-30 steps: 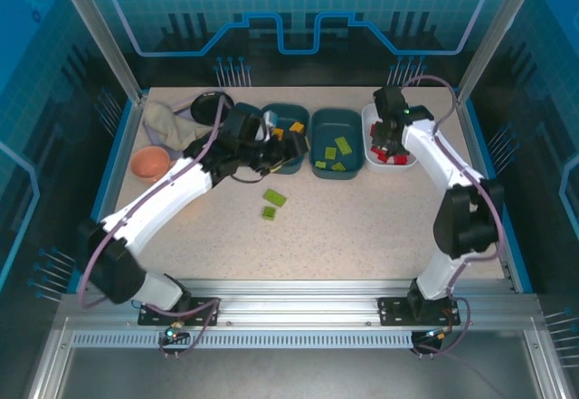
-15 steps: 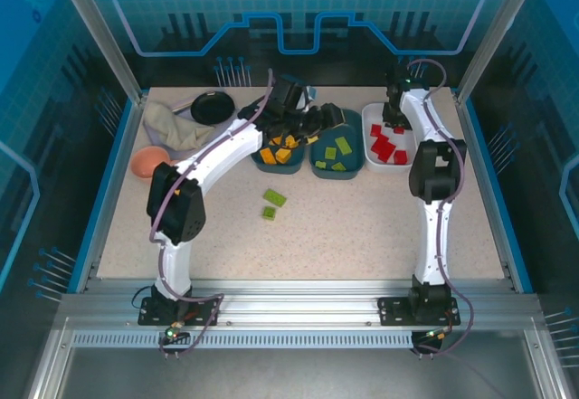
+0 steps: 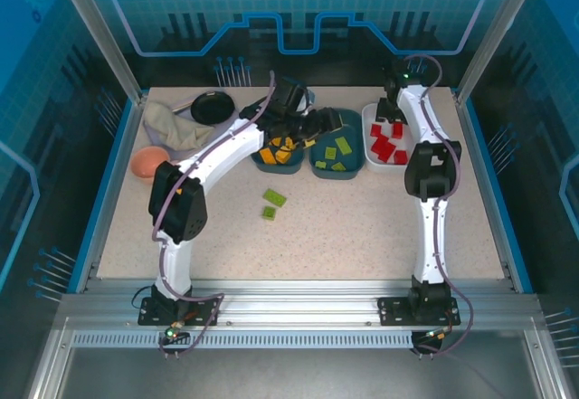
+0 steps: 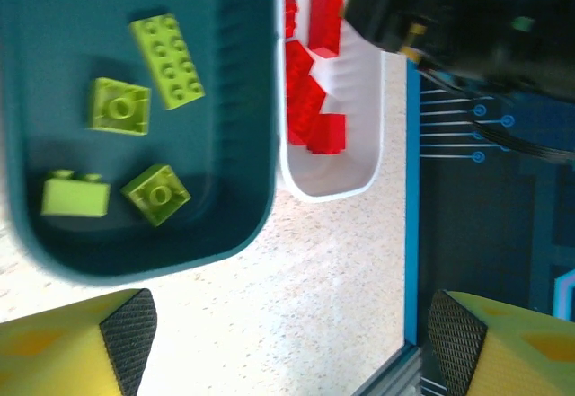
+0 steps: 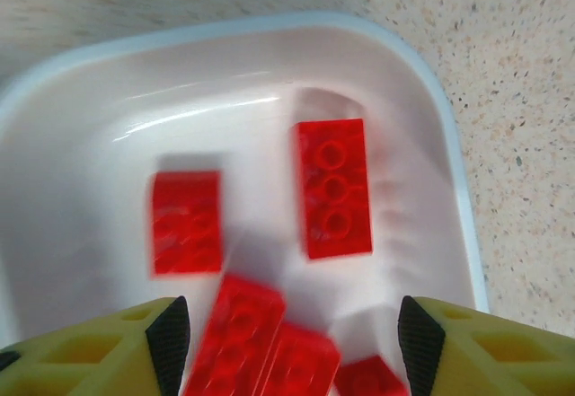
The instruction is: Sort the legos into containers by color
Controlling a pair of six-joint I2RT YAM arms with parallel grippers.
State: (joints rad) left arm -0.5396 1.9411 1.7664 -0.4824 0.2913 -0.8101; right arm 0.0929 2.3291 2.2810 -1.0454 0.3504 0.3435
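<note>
Right end effector (image 5: pixel 294 347) spread wider, studded red legos (image 5: pixel 332 188), glossy white tray (image 5: pixel 90 145)

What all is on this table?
Red studded plastic bricks: about five, red, in the white shallow tray.
Green studded bricks: four, lime, in the middle dark teal tray.
Loose green bricks: two, lime, on the speckled table.
Orange bricks: several, orange, in the left dark teal tray.
Small black pan: one, far left.
Beige cloth: one, beside the pan.
Orange-pink bowl: one, left edge.
Left gripper: open, by the middle tray.
Right gripper: open, above the white tray.
</note>
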